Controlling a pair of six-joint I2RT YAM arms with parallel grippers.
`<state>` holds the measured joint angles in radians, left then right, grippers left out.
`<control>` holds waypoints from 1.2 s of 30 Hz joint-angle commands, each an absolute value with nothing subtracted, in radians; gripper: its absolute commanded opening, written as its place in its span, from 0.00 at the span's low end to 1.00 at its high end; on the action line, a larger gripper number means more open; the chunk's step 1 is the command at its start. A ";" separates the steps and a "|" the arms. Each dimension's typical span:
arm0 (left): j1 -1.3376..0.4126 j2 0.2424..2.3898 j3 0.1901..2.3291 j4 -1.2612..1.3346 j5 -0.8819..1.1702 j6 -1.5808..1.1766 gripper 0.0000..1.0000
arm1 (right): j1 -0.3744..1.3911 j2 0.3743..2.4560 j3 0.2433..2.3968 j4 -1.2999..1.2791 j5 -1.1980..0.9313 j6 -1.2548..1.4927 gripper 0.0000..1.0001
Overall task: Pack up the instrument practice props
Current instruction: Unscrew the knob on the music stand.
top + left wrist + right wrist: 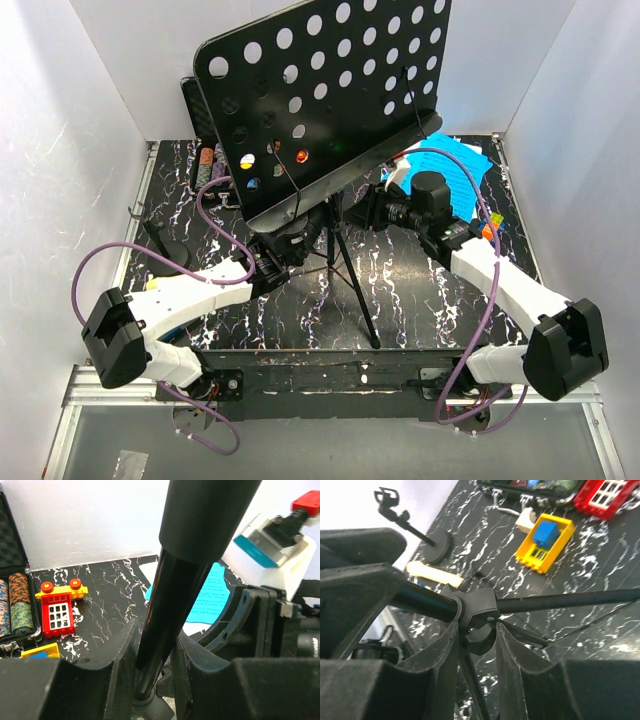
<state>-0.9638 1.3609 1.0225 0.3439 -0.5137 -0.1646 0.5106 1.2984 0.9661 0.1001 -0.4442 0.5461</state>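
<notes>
So the music stand (330, 90) was standing mid-tabletop (420, 300), which was that black fake-marble stuff with white veins. Its desk was a flat matte black sheet punched with rows of round holes, tilted back, with thin tripod legs (355, 290) splayed out below.

The left hand (152, 680) was clamped on the stand's pole (165, 620). That was a glossy black tube running up into a fatter matte sleeve, with the dark, rough-looking fingers (120, 665) pressed against it from both sides.

The right hand (476, 645) sat lower down around the chunky plastic collar (475, 611) where the legs meet. Its fingers hugged both sides of it, but I honestly couldn't tell if it was squeezing or just bracketing it.

The blue sheet-music pages (455, 165) lay flat at the back right, partly under the right arm. Over on the left, the small mic stand (436, 547) stood upright on its round disc base, and the cream microphone (434, 572), smooth and stubby, lay on its side just beside it.

The poker chip case (12, 535) was open at the back left, with egg-crate foam in the lid. A red plastic toy block (56, 614) sat near it, and there was a yellow block (545, 542) too.
</notes>
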 commanded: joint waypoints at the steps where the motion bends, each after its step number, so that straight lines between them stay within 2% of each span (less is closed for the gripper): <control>1: -0.988 1.345 0.994 0.278 -0.423 -0.216 0.00 | 0.574 1.238 0.937 0.172 -0.249 0.263 0.01; 10: -0.988 1.345 0.991 0.270 -0.414 -0.216 0.00 | 0.781 1.140 0.806 0.265 0.067 0.026 0.01; 13: -0.988 1.336 0.991 0.247 -0.397 -0.207 0.00 | 0.785 1.109 0.802 0.261 0.153 0.061 0.01; 15: -0.988 1.322 0.986 0.230 -0.384 -0.196 0.00 | 0.784 1.089 0.860 0.156 0.208 0.121 0.01; 19: -0.982 1.260 0.954 0.230 -0.341 -0.181 0.00 | 0.776 1.074 0.988 -0.113 0.149 0.224 0.46; 20: -0.974 1.238 0.945 0.233 -0.322 -0.184 0.00 | 0.770 1.068 1.003 -0.147 0.121 0.260 0.60; 21: -0.970 1.220 0.934 0.235 -0.305 -0.187 0.00 | 0.761 1.063 1.011 -0.179 0.095 0.314 0.68; 24: -0.947 1.160 0.910 0.236 -0.256 -0.193 0.00 | 0.721 1.049 1.017 -0.222 -0.039 0.454 0.76; 27: -0.924 1.126 0.905 0.210 -0.215 -0.196 0.00 | 0.697 1.019 0.977 -0.213 -0.118 0.569 0.78; 31: -0.893 1.109 0.913 0.183 -0.199 -0.215 0.00 | 0.657 0.996 0.925 -0.175 -0.230 0.676 0.79; 36: -0.838 1.106 0.930 0.192 -0.121 -0.264 0.00 | 0.542 1.052 0.891 -0.071 -0.503 0.911 0.76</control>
<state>-0.8871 1.1584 0.9073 0.2092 -0.1879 -0.1543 0.6247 1.0122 0.9150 -0.1833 -0.2512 0.6758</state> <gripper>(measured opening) 0.271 0.778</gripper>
